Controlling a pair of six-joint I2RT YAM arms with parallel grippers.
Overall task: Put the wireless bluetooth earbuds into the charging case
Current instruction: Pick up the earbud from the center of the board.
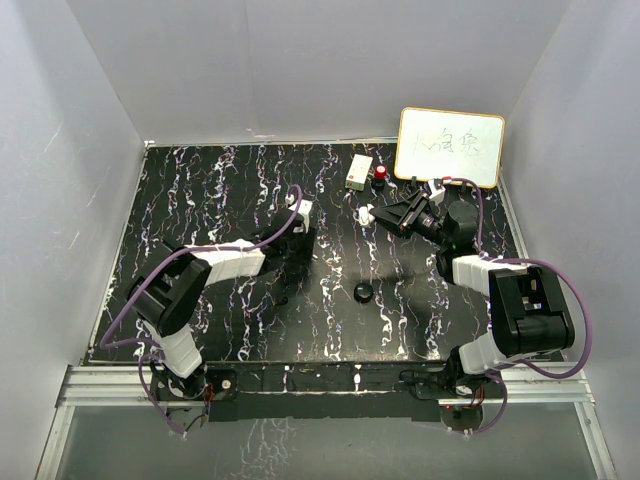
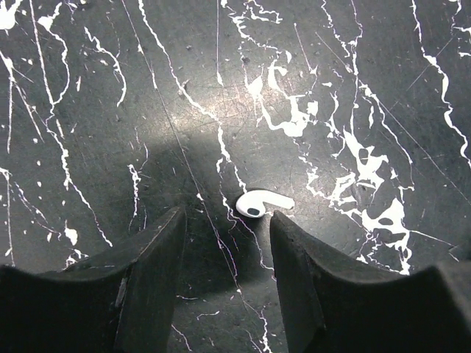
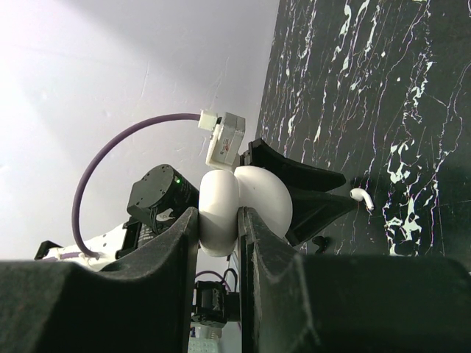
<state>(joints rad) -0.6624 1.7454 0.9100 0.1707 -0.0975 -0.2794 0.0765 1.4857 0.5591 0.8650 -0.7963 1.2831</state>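
Earbud (image 2: 261, 202) in plain sight numbered one: a small white stemmed piece lying flat on the black, white-veined counter (image 2: 103, 95). In the left wrist view its long axis ran roughly crosswise to the fingers. The rounded head sat at the lower left and the stem pointed right and slightly away. In the top view it lay left of the round black puck (image 1: 363, 292), just ahead of the left tool (image 2: 227, 217). That tool stood partly open, with a narrow gap between its two dark fingers (image 2: 158, 257) and nothing in it. The earbud's head sat just beside the right-hand fingertip; whether they touched could not be told.

The right tool (image 3: 219, 217) was clamped on the one white charging case (image 3: 265, 195). It held the case in the air beyond the puck and slightly to its right. The case's two rounded halves stood apart, one pinched between the fingers.

Farther beyond the puck stood one white box (image 1: 358, 171), one small red-topped thing (image 1: 381, 174) and one framed whiteboard (image 1: 450, 147). There was one puck.
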